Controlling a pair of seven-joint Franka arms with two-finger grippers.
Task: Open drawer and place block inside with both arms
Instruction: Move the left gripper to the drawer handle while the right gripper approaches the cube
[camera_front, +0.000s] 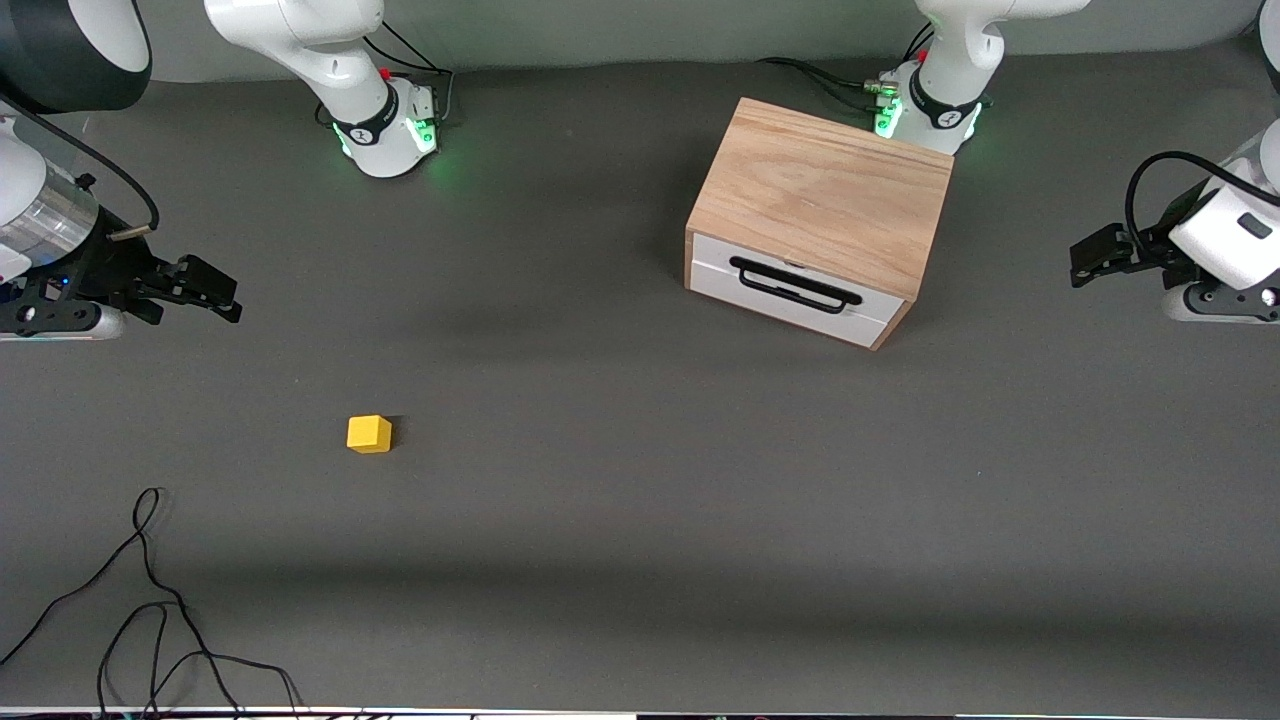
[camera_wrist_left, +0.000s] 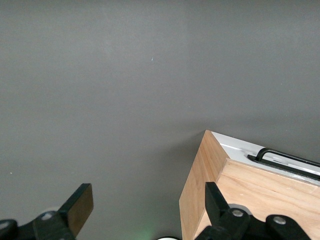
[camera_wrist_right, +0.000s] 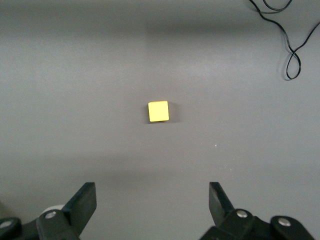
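- Nearest our front camera, a loose black cable (camera_front: 150, 610) curls in the frame's lower left corner on the grey table (camera_front: 640, 560).
- We see the cabinet (camera_front: 825, 190) in the upper right, its drawer (camera_front: 795, 290) closed.
- Our left gripper (camera_wrist_left: 145, 212) hangs released at the right edge, beside the cabinet.
- Our right gripper (camera_wrist_right: 152, 205) hangs released at the left edge, over bare table.
- We see the block (camera_front: 369, 434) lower left of centre, untouched.
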